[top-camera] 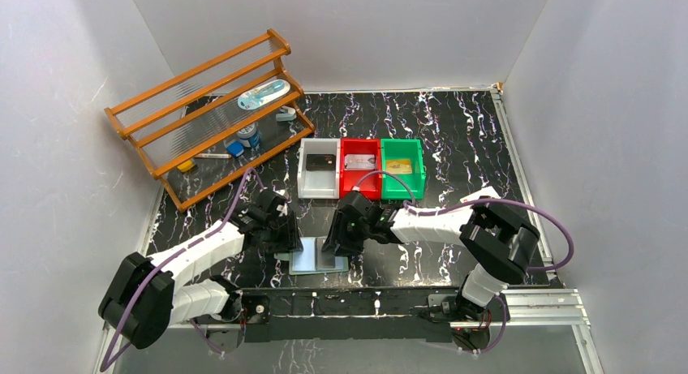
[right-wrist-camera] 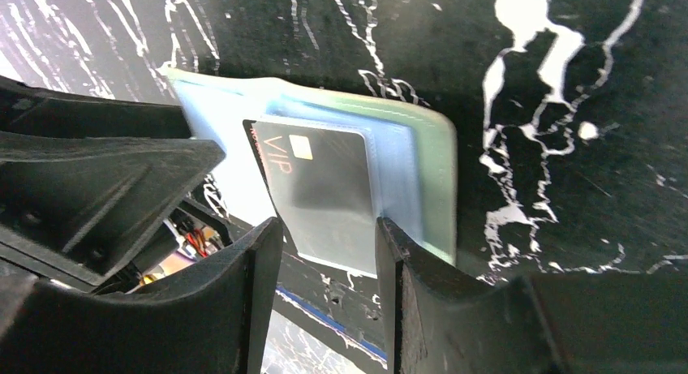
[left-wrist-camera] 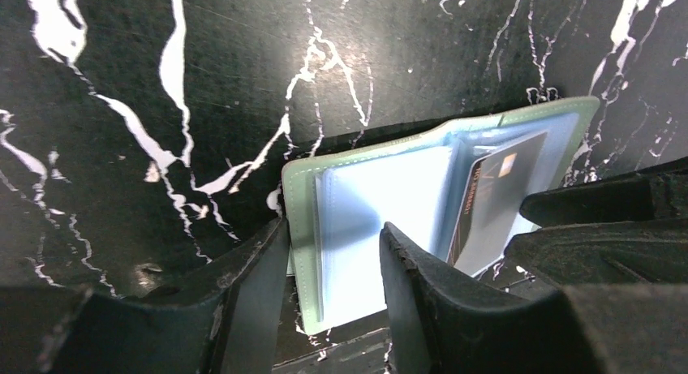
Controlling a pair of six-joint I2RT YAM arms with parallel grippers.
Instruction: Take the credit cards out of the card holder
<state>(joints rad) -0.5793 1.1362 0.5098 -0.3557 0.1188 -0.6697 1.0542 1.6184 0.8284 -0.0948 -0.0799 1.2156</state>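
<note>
The card holder point(top-camera: 310, 264) lies spread open near the table's front edge, its clear pockets facing up. It also shows in the left wrist view point(left-wrist-camera: 373, 195) and the right wrist view point(right-wrist-camera: 434, 175). A dark credit card point(right-wrist-camera: 324, 187) printed "VIP" sticks partly out of the right pocket; it also shows in the left wrist view point(left-wrist-camera: 495, 191). My left gripper point(left-wrist-camera: 334, 228) is open, its fingers straddling the holder's left edge. My right gripper point(right-wrist-camera: 326, 224) is partly closed, its fingers either side of the card's protruding end. In the top view the left gripper point(top-camera: 284, 234) and the right gripper point(top-camera: 339, 242) crowd over the holder.
A white bin point(top-camera: 305, 175), a red bin point(top-camera: 361, 187) and a green bin point(top-camera: 403, 189) stand in a row behind, each with a card inside. A wooden rack point(top-camera: 211, 118) with small items stands at the back left. White walls enclose the table.
</note>
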